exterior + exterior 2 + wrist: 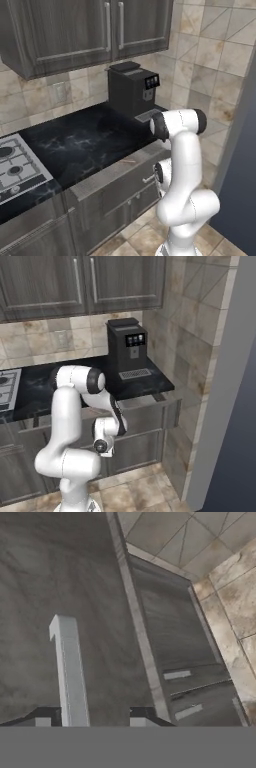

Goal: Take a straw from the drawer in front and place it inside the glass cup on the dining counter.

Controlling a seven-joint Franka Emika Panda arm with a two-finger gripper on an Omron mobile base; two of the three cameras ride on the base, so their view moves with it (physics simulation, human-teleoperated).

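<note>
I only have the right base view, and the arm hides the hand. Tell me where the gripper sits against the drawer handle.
Observer: In the hand view the gripper straddles the silver bar handle on the drawer front.
Operator: Report the jaws.
Observer: Open. The handle runs close to one fingertip, and a clear gap separates it from the other fingertip.
Operator: Say what lies beyond that front.
Observer: The hand view shows lower fronts with two more small silver handles, then tiled floor.

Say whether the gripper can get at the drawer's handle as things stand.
Probably yes: the handle on the drawer front stands between the parted tips of the gripper, with nothing in between.
</note>
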